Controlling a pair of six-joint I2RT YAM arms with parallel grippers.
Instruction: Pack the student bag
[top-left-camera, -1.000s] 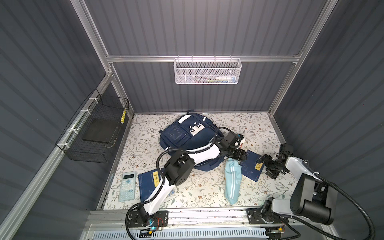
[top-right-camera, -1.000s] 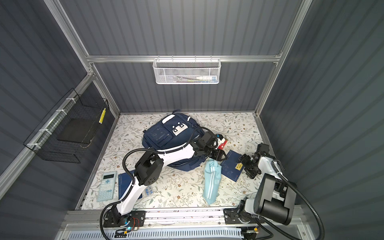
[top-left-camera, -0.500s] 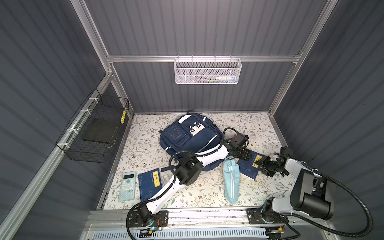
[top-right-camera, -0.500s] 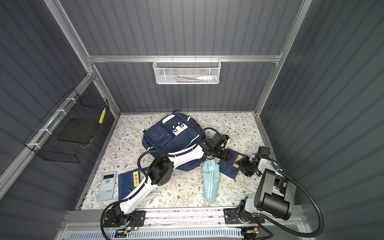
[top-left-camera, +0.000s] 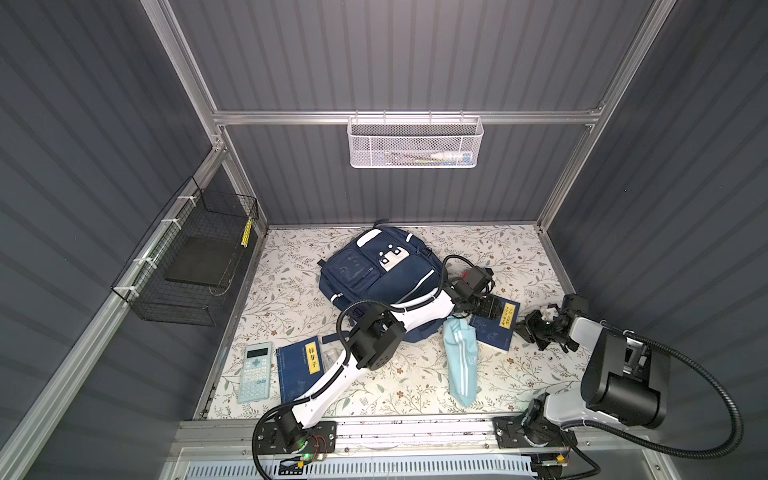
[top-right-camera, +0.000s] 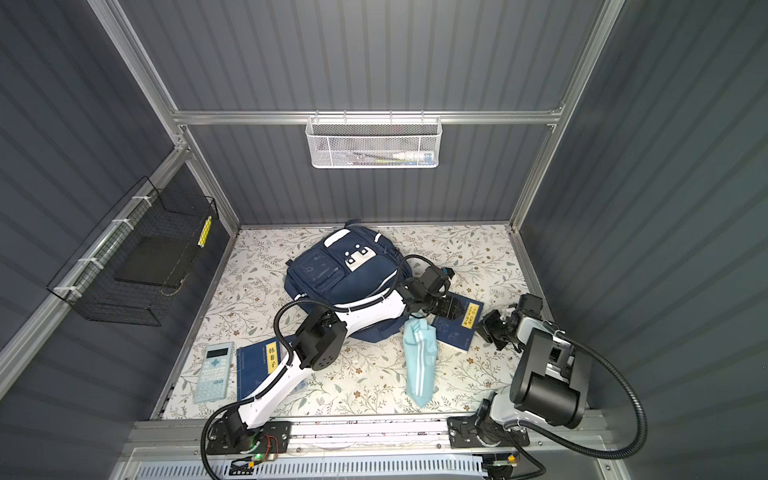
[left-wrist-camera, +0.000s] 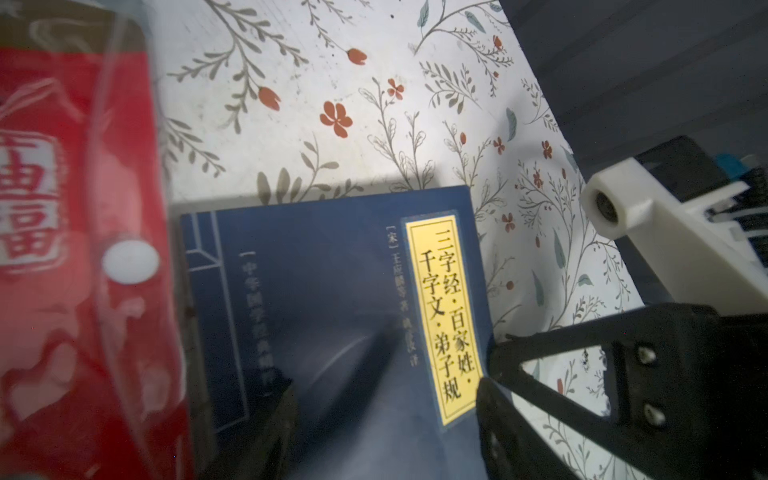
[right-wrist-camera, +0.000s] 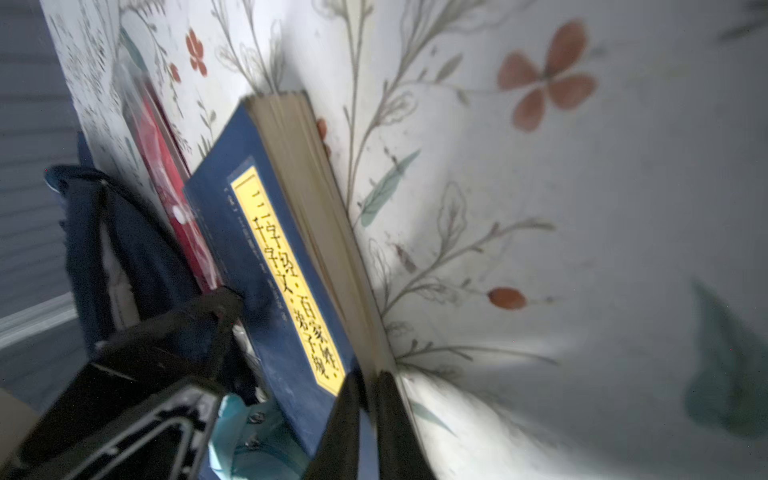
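Two grippers: were stationed at book (top-left-camera: 492, 334), 4 o'clock from student bag (top-left-camera: 374, 278).
Left gripper (top-left-camera: 490, 311): was left spread, empty.
Right gripper (top-left-camera: 524, 328): was clenched at book edge.

You see dark grey ribbed walls (top-left-camera: 415, 62) in aluminium rails (top-left-camera: 291, 117) around a pale floral mat (top-left-camera: 519, 374). A white mesh basket (top-left-camera: 374, 141) hangs on the far wall, a black wire basket (top-left-camera: 174, 307) left.

Student bag (top-left-camera: 365, 282) (top-right-camera: 332, 286): big navy-blue fabric backpack, flat on floral mat (top-left-camera: 286, 303), front up, mid-frame in both top views. Top end points to upper frame. White patches near top, white stripe slanting across front pocket. Lower edge hidden.
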